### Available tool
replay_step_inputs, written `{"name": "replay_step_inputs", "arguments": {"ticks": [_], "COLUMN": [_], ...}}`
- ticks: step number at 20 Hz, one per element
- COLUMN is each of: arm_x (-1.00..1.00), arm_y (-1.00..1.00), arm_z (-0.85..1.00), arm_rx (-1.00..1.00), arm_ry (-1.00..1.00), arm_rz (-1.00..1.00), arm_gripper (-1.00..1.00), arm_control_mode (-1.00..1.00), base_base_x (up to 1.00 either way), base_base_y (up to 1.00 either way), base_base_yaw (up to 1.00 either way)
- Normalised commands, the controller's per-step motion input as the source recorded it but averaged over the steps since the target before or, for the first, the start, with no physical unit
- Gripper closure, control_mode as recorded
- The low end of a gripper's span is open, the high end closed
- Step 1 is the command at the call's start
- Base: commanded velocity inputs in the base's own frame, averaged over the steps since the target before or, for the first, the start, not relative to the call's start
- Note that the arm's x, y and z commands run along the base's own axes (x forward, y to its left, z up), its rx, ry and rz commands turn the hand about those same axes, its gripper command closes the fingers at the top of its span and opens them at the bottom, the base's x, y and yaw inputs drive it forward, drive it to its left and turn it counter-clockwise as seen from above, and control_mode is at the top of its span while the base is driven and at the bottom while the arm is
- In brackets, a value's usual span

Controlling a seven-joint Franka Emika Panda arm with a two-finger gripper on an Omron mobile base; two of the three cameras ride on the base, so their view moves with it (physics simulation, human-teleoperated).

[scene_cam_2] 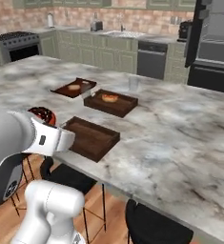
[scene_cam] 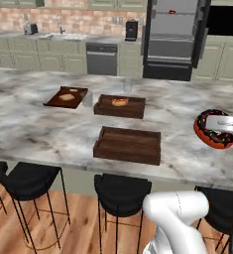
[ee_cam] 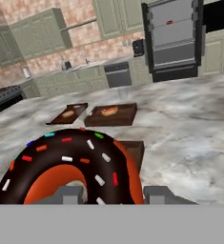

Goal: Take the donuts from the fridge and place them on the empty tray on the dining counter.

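Was a home kitchen: marble table (scene_cam: 33,124) with black stools (scene_cam: 26,181), green cabinets (scene_cam: 36,59), brick backsplash (scene_cam: 78,22), sink (scene_cam: 63,36), dishwasher (scene_cam: 102,58), stove (scene_cam_2: 15,44), open black fridge (scene_cam: 173,39).

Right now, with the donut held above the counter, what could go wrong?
1. The chocolate-iced ring donut, pinched on edge in the jaws, hangs right of the empty dark wooden tray; released here it could land on the marble counter.
2. It could end up in the similar tray holding a hot dog.
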Motion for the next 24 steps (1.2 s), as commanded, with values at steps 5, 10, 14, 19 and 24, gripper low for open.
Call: {"name": "replay_step_inputs", "arguments": {"ticks": [5, 10, 14, 19, 24], "arm_x": [0.0, 0.0, 0.0, 0.8, 1.0], "arm_y": [0.0, 0.0, 0.0, 0.29, 0.83], "arm_z": [0.0, 0.0, 0.0, -0.13, -0.44], "arm_rx": [0.0, 0.0, 0.0, 0.0, 0.0], "arm_ry": [0.0, 0.0, 0.0, 0.12, 0.34], "arm_rz": [0.0, 0.0, 0.0, -0.11, -0.04], "arm_gripper": [1.0, 1.0, 1.0, 1.0, 1.0], "arm_control_mode": [1.0, 1.0, 1.0, -1.0, -1.0], "base_base_x": [1.0, 0.87, 0.95, 0.2, 0.0], "base_base_y": [0.05, 0.34, 0.39, 0.11, 0.0], "base_base_yaw": [-0.13, -0.67, -0.61, -0.08, 0.0]}}
